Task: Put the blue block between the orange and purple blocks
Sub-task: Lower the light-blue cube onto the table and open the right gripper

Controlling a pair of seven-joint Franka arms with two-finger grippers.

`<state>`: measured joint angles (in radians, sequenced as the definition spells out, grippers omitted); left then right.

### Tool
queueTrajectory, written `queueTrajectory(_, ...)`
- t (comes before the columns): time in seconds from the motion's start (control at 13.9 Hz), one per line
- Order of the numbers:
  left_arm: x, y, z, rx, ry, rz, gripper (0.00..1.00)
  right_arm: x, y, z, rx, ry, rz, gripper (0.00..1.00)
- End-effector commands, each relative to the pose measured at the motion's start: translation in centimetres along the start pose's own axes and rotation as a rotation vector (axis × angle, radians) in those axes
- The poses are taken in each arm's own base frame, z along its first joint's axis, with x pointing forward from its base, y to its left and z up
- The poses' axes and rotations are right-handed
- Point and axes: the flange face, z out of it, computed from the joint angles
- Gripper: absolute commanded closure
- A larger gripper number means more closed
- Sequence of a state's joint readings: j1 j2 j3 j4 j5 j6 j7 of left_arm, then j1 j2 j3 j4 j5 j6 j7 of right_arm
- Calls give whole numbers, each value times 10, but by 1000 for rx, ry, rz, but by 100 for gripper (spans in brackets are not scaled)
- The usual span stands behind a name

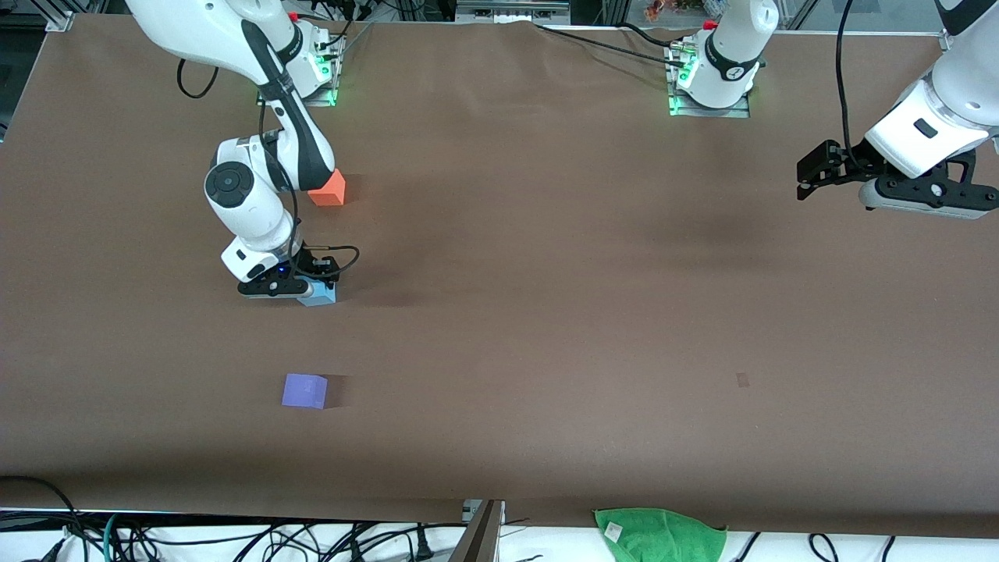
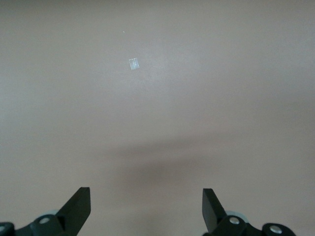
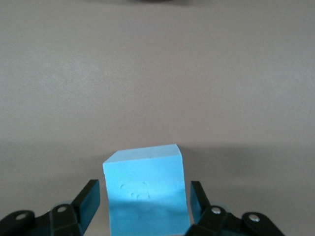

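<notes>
The light blue block [image 1: 321,295] sits on the brown table, between the orange block [image 1: 328,190] farther from the front camera and the purple block [image 1: 305,390] nearer to it. My right gripper [image 1: 300,289] is low at the blue block. In the right wrist view its fingers [image 3: 89,199] stand on either side of the blue block [image 3: 145,191] with a small gap on each side, so it is open. My left gripper [image 1: 808,178] waits open and empty above bare table at the left arm's end; in the left wrist view [image 2: 146,206] nothing lies between its fingers.
A green cloth [image 1: 659,535] lies at the table edge nearest the front camera. A small pale mark [image 1: 742,380] is on the table, and it also shows in the left wrist view [image 2: 133,64]. Cables run along the near edge.
</notes>
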<state>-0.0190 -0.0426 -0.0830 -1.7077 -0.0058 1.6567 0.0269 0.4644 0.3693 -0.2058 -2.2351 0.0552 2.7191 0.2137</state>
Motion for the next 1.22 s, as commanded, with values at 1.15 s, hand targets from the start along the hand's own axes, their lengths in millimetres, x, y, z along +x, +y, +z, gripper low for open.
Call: queueTrajectory(1.15,3,-1,-5,17,-6,15,0,13,-7,-39,77,-78,70,2)
